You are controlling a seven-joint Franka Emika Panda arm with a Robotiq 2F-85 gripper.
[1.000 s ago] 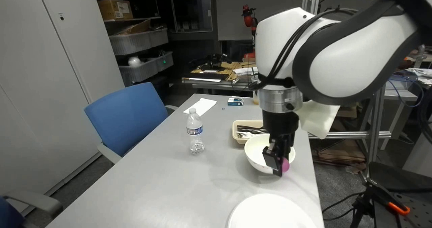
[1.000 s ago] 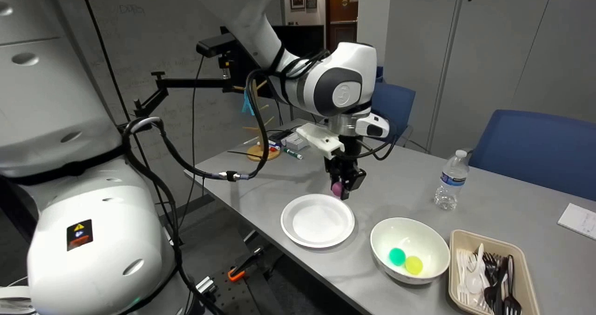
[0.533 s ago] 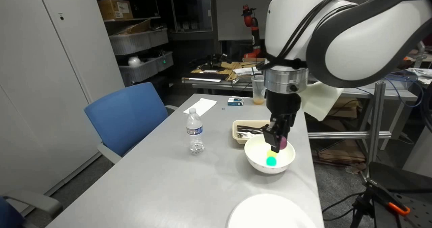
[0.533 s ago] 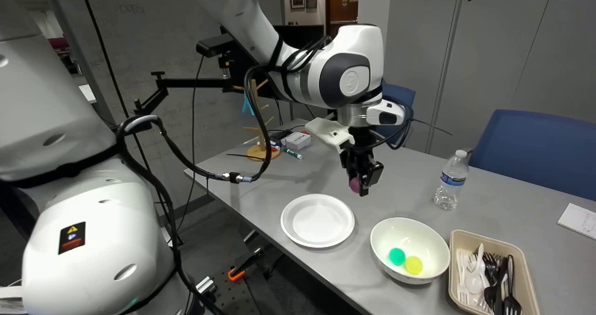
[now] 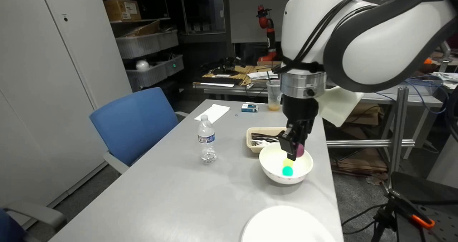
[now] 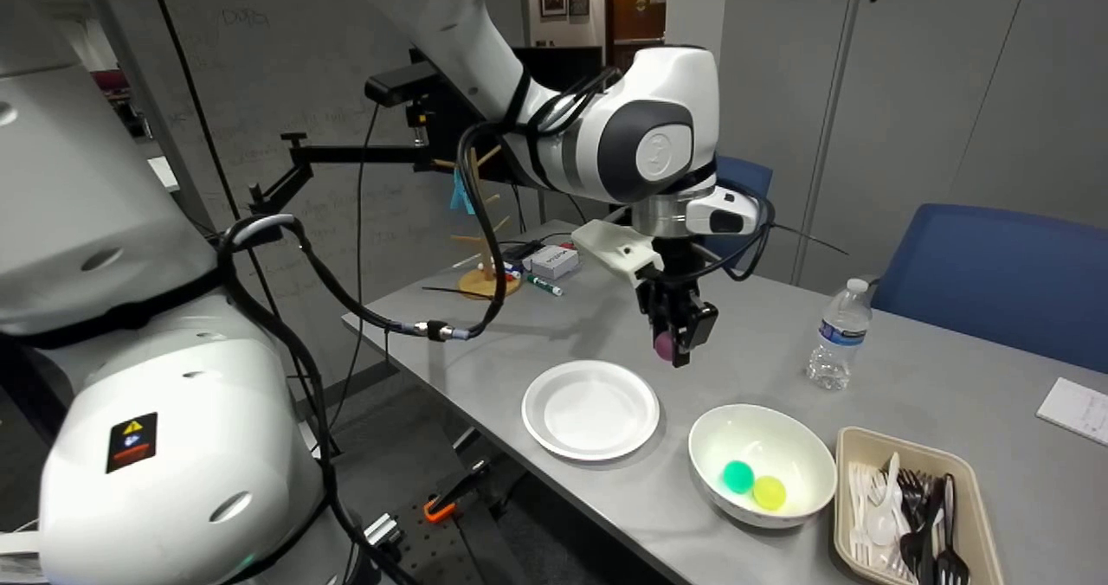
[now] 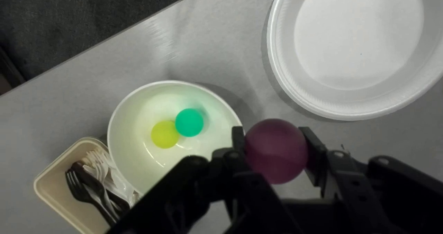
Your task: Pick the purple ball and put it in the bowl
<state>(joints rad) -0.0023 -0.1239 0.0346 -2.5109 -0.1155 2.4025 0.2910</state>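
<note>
Wrist view shows the smooth gray table ending at a diagonal edge, dark carpet beyond it. In an exterior view, a blue office chair stands at the table near tall gray cabinets, with a red robot arm in the background; in an exterior view, a faintly scribbled whiteboard forms the backdrop. On the table, a beige tray of plastic cutlery sits just beside the white bowl, which holds a teal-green ball and a yellow ball. A white disposable plate lies near the bowl's other side, and a clear plastic bottle stands upright, well apart from the plate. The gripper grasps the purple ball above the table, just off the bowl's rim in the wrist view, where the gripper hides part of that rim.
</note>
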